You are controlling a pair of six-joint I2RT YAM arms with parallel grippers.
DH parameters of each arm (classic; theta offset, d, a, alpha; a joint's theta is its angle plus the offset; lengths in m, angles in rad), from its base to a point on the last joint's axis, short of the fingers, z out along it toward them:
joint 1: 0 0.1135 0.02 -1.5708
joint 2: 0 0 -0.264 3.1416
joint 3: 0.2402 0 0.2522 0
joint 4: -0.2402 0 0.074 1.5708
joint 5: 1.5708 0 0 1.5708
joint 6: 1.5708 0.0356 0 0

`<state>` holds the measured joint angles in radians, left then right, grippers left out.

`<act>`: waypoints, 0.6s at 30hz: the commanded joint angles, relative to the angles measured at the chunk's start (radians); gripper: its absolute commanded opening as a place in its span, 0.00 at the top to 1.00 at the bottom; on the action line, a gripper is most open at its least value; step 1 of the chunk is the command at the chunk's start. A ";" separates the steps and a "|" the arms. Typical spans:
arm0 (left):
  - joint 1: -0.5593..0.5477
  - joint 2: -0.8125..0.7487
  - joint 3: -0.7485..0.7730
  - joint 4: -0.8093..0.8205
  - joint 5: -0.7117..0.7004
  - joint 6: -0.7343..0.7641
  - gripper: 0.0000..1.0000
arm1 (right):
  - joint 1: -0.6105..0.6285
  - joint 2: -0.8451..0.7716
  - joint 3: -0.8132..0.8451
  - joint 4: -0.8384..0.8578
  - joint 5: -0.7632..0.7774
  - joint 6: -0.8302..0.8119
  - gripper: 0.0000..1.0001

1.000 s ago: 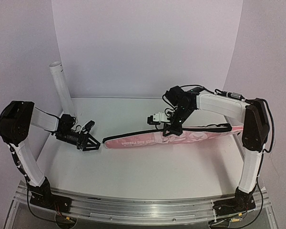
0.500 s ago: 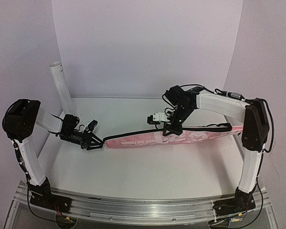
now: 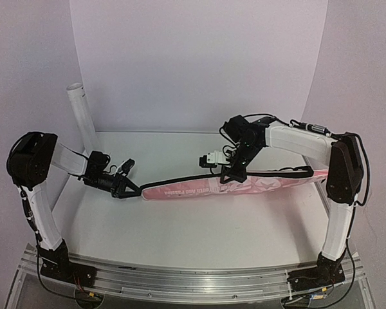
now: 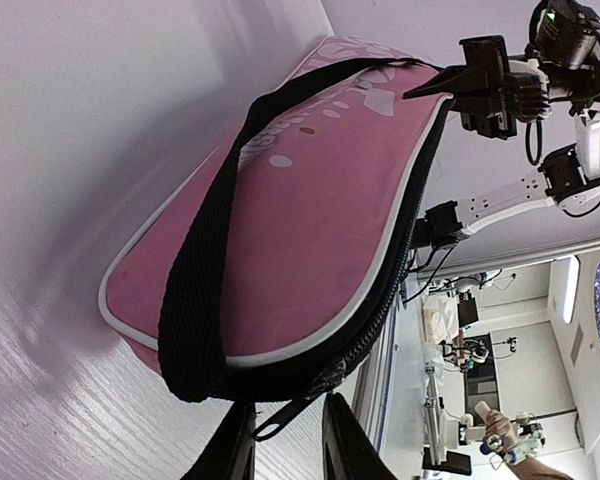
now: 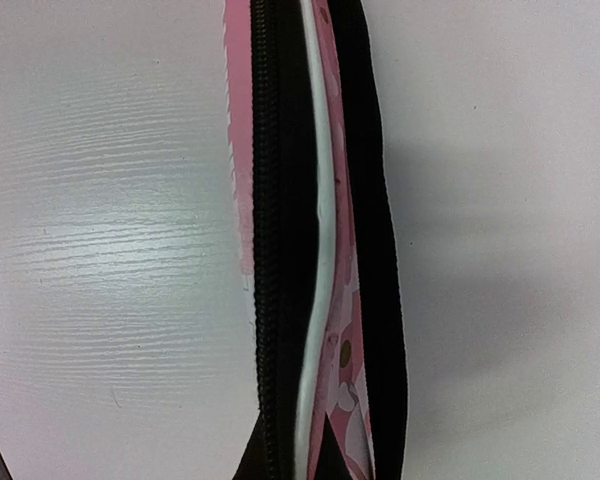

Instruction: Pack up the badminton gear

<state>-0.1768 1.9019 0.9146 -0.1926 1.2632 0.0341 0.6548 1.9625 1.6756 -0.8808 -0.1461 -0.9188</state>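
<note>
**Holding the pink bag at two places**

We see the long pink bag [image 3: 199, 190] standing on edge on the white table [image 3: 180, 225], with its black strap [image 4: 205, 270] running along it. The right gripper [image 3: 231, 178] is clenched on the upper edge of the bag, near the middle, beside the zip. The left gripper [image 3: 134, 189] is at the left end of the bag. Its fingers [image 4: 232, 447] stand a little apart, and the zip pull [image 4: 280, 420] lies in the gap between them. A white tube [image 3: 82, 119] stands tilted at the back left. The rackets and the shuttlecocks show in no view.
</note>
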 commanded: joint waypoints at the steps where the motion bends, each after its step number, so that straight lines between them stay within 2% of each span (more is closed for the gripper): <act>1: -0.005 0.037 0.073 -0.086 0.027 0.089 0.84 | -0.006 0.004 0.031 -0.034 0.011 0.003 1.00; 5: -0.005 0.041 0.101 -0.150 0.029 0.162 0.99 | -0.006 0.003 0.031 -0.035 0.012 0.003 1.00; 13: 0.007 0.028 0.108 -0.259 0.011 0.243 1.00 | -0.005 0.000 0.029 -0.035 0.015 0.001 1.00; 18: 0.040 0.039 0.100 -0.325 -0.074 0.329 1.00 | -0.006 -0.013 0.012 -0.035 0.032 -0.016 1.00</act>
<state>-0.1675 1.9392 0.9951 -0.4334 1.2566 0.2661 0.6502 1.9625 1.6756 -0.8831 -0.1465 -0.9190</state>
